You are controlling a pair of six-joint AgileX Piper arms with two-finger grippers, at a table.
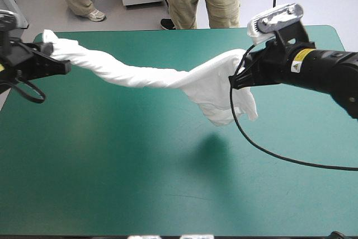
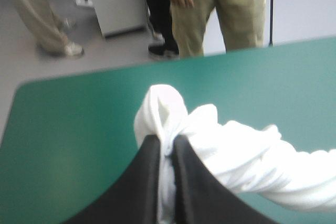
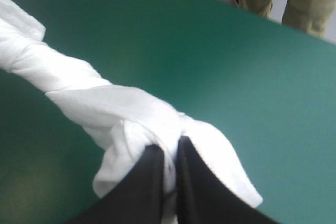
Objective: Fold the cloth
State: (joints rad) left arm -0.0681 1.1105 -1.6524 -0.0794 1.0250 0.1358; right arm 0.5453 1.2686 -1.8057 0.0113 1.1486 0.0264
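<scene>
The twisted T-shirt hides its sleeves. The left jaws and right jaws clamp its ends, seemingly clear of the worktop.

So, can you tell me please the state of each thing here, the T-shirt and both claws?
T-shirt: held in the air, twisted like a rope, stretched between both claws, one part hanging loose.
Left claw: shut on one end of the T-shirt.
Right claw: shut on the T-shirt near its other end.
</scene>
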